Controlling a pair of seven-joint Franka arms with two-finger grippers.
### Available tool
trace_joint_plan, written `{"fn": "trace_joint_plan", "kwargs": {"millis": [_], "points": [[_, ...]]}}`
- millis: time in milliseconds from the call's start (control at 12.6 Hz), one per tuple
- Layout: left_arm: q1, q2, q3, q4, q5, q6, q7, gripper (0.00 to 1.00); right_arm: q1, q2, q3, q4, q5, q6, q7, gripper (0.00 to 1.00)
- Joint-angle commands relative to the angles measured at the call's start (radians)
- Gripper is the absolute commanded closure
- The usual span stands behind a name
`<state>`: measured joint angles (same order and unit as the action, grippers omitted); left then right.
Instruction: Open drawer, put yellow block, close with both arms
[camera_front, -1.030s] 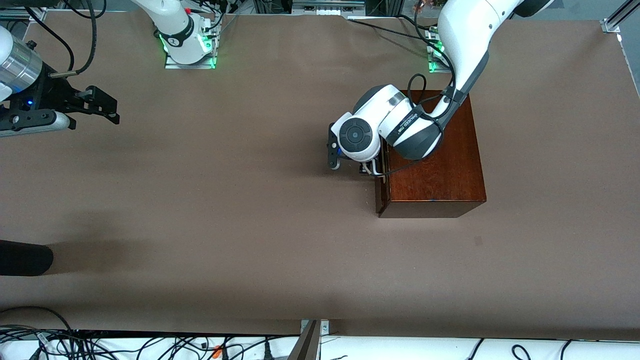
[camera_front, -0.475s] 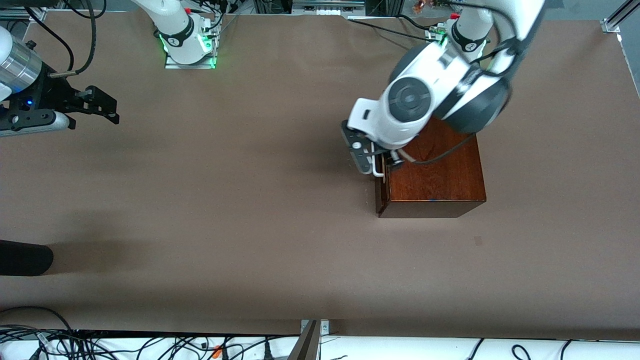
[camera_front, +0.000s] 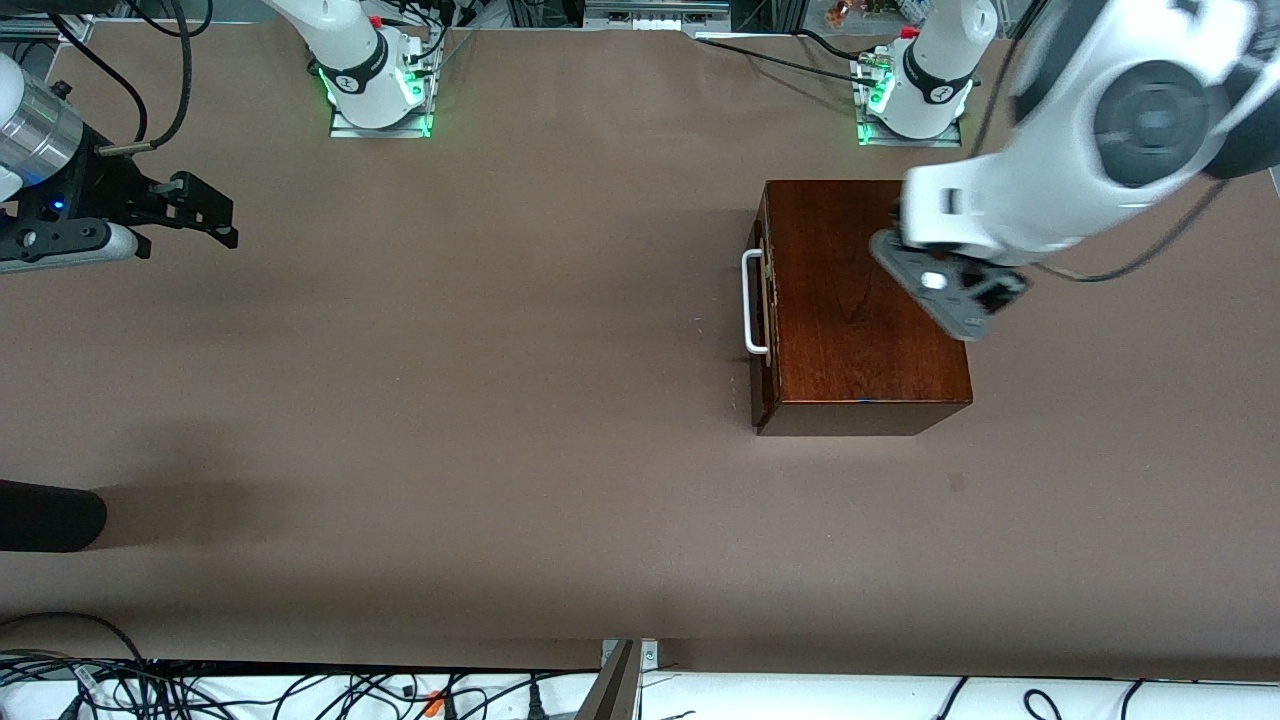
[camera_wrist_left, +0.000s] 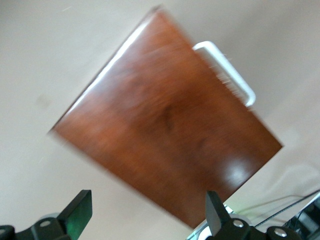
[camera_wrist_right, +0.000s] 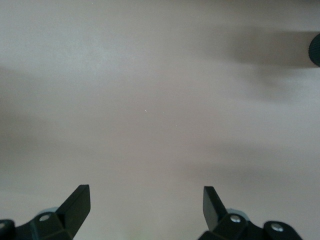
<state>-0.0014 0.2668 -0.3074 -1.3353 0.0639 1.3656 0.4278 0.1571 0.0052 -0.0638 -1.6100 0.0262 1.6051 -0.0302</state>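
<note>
The dark wooden box (camera_front: 860, 300) stands toward the left arm's end of the table. Its drawer is shut, with the white bar handle (camera_front: 752, 300) showing on the side that faces the right arm's end. My left gripper (camera_front: 950, 292) is open and empty, up in the air over the box's edge at the left arm's end. The left wrist view shows the box top (camera_wrist_left: 165, 130) and the handle (camera_wrist_left: 225, 72) below the open gripper (camera_wrist_left: 148, 212). My right gripper (camera_front: 213, 220) waits open and empty over bare table (camera_wrist_right: 150, 100) at the right arm's end. The yellow block is out of view.
A black rounded object (camera_front: 50, 515) lies at the table's edge at the right arm's end, nearer to the front camera. The two arm bases (camera_front: 375, 90) stand along the edge farthest from the camera. Cables run along the nearest edge.
My left gripper has risen from the drawer handle and swung over the box toward the left arm's end, uncovering the handle. The drawer stays shut. The right arm has not moved.
</note>
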Motion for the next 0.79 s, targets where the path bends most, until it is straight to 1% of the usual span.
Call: {"fn": "trace_joint_plan", "kwargs": {"millis": [0, 158, 238, 317, 396, 475, 555, 713], "points": [[-0.064, -0.144, 0.218, -0.118, -0.058, 0.108, -0.018, 0.0, -0.008, -0.007, 0.006, 0.007, -0.006, -0.014, 0.016, 0.0], [-0.066, -0.263, 0.28, -0.291, -0.09, 0.261, -0.072, 0.0, -0.008, -0.007, 0.006, 0.007, -0.006, -0.014, 0.016, 0.0], [-0.066, -0.3, 0.29, -0.341, -0.089, 0.282, -0.154, 0.0, -0.008, -0.005, 0.006, 0.007, -0.006, -0.014, 0.016, 0.0], [-0.065, -0.32, 0.303, -0.369, -0.087, 0.282, -0.272, 0.0, -0.011, -0.004, 0.006, 0.007, -0.006, -0.014, 0.016, 0.0], [-0.063, -0.328, 0.306, -0.38, -0.085, 0.282, -0.376, 0.0, -0.011, -0.002, 0.002, 0.007, -0.006, -0.014, 0.016, 0.0], [-0.062, -0.327, 0.31, -0.383, -0.081, 0.283, -0.439, 0.0, -0.011, -0.004, 0.002, 0.007, -0.006, -0.014, 0.016, 0.0], [-0.06, -0.321, 0.31, -0.378, -0.079, 0.28, -0.443, 0.0, -0.011, -0.002, 0.002, 0.007, -0.006, -0.014, 0.016, 0.0], [-0.057, -0.288, 0.309, -0.337, -0.078, 0.241, -0.437, 0.0, -0.011, -0.002, 0.002, 0.007, -0.006, -0.014, 0.016, 0.0]]}}
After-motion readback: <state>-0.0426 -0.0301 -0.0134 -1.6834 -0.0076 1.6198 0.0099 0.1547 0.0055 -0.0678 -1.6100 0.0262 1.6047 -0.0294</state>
